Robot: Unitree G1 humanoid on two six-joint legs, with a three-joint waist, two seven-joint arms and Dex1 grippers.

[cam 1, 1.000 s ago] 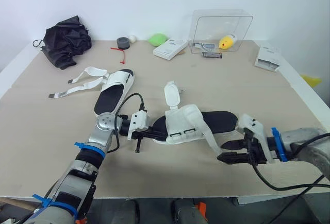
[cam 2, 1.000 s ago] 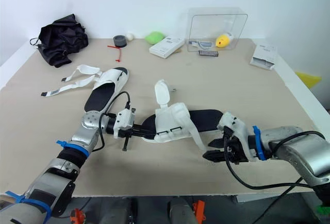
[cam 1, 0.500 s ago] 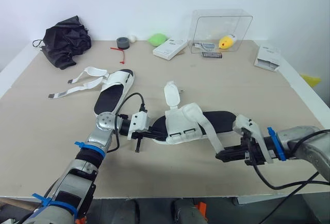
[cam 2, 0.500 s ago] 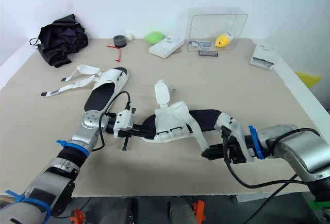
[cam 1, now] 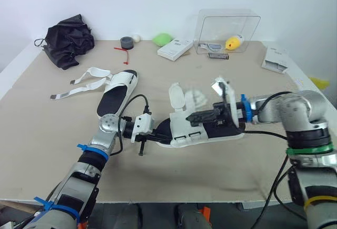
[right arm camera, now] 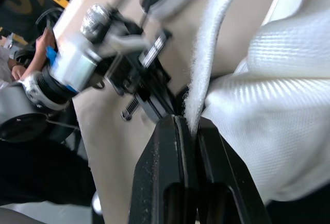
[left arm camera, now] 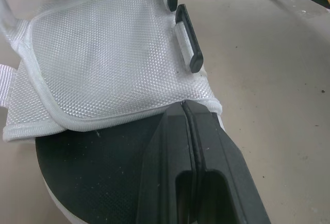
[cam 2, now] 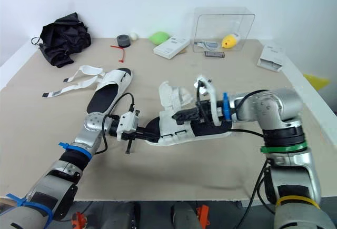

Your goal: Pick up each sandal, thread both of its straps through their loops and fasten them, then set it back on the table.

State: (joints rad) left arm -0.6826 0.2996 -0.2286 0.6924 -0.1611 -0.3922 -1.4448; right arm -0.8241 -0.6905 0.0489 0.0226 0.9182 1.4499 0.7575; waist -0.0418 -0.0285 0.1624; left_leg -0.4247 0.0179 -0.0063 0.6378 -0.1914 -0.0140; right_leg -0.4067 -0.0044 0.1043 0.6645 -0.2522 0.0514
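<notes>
**A:** While looking down from the head, can make out the left claw (cam 1: pixel 157 136) clamped on the toe rim of the sandal (cam 1: pixel 184 132), flat on the table (cam 1: pixel 210 176) ahead of it. And the right claw (cam 1: pixel 192 118)?

**B:** Over the mesh upper, pinching the strap (cam 1: pixel 197 98) raised above it. Second sandal (cam 1: pixel 118 91) well beyond the left claw, straps loose.

**A:** From the left wrist: shut tight on the sole edge, two black loops (left arm camera: pixel 186 44) just ahead, nothing through them.

**B:** From the right wrist: strap edge nipped tight. Threading step, probably. Next, likely calls for steering the strap tip into a loop, toe held steady.
</notes>
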